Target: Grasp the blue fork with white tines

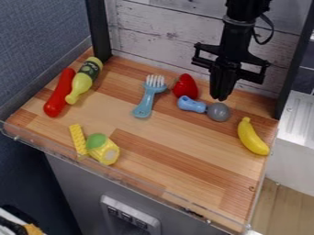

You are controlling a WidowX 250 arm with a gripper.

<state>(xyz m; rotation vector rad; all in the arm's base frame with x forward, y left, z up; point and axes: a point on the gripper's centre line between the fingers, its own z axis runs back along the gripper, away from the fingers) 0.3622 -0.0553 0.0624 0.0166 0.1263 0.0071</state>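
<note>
The black gripper (221,94) hangs at the upper right over the back of the wooden surface, shut with nothing visible between its fingers. Just below it in the view lies a small utensil with a blue handle (191,104) and a round grey head (218,111). Left of the gripper is a red toy fruit or vegetable (185,86), and beyond it a blue fork (146,98) with pale tines. A yellow banana (251,137) rests at the right.
At the left, a yellow-green bottle (85,80) lies against a long red toy (59,93). Near the front left are a yellow strip (78,139) and a corn-like piece (103,148). A transparent front rail (144,184), dark posts and a whitewashed back wall border the wooden surface (184,142).
</note>
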